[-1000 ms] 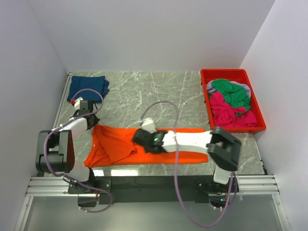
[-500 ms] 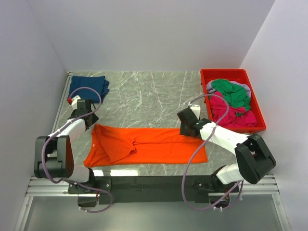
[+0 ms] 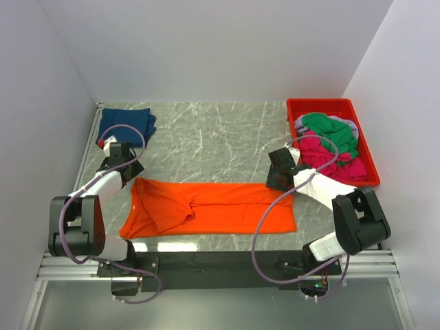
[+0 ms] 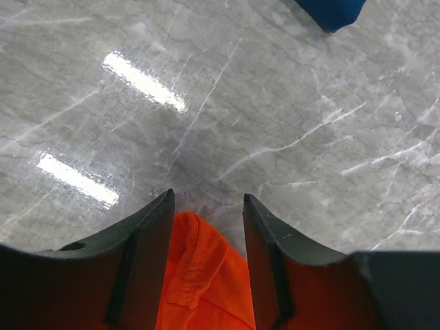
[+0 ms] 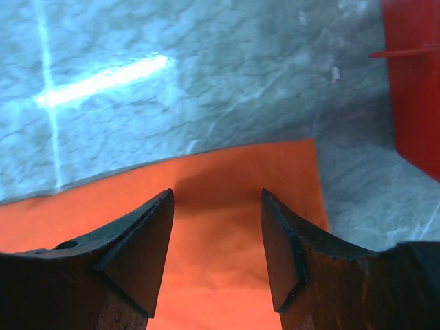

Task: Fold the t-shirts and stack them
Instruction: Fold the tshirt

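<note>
I see the right gripper (image 5: 216,199) at the bottom of the frame, fingers spread apart, with the orange t-shirt (image 5: 227,268) showing between them. The shirt's corner lies at centre right. The grey marble table (image 5: 206,75) fills the upper area. The red bin (image 5: 412,89) occupies the upper right.

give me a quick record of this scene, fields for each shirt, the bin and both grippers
orange t-shirt: spread flat along the near edge of the table, left part rumpled
navy t-shirt: folded, far left table corner
red bin: far right, holds green, pink and grey shirts in a heap
left gripper: open, fingers either side of the orange shirt's far left edge
right gripper: open, over the orange shirt's far right corner
</note>
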You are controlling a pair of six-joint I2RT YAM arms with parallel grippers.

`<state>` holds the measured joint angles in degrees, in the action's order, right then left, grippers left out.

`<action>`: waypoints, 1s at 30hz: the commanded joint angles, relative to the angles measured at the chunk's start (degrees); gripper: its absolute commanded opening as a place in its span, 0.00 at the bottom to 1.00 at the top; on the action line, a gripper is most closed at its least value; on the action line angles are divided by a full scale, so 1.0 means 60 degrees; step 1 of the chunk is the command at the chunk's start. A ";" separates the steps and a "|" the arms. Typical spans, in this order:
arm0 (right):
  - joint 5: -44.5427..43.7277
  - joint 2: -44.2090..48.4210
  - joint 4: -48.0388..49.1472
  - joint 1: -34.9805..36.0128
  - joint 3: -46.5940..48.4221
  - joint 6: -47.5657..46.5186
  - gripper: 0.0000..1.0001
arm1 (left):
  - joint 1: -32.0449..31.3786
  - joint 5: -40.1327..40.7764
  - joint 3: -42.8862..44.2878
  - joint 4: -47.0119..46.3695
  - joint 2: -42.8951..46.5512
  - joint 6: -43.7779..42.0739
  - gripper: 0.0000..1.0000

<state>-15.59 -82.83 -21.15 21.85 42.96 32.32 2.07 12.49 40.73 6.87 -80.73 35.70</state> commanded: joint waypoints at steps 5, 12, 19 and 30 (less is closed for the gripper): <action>0.0197 -0.0623 -0.0503 -0.0579 0.0647 0.0092 0.61 | 0.0022 -0.0382 -0.0138 -0.0325 0.0198 -0.0062 0.51; -0.0330 -0.0756 -0.1133 -0.0872 0.0955 0.0399 0.62 | 0.0022 -0.0441 -0.0240 -0.0384 0.0300 -0.0062 0.51; -0.0930 -0.0742 -0.1660 -0.1004 0.1175 0.0532 0.62 | 0.0022 -0.0587 -0.0299 -0.0428 0.0359 -0.0047 0.51; -0.0361 -0.1254 -0.1574 -0.1428 0.1336 0.0094 0.63 | 0.0022 -0.0559 -0.0358 -0.0457 0.0535 -0.0062 0.52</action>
<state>-17.87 -89.03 -30.33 15.18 49.01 34.20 2.07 9.87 39.05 6.22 -79.55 35.70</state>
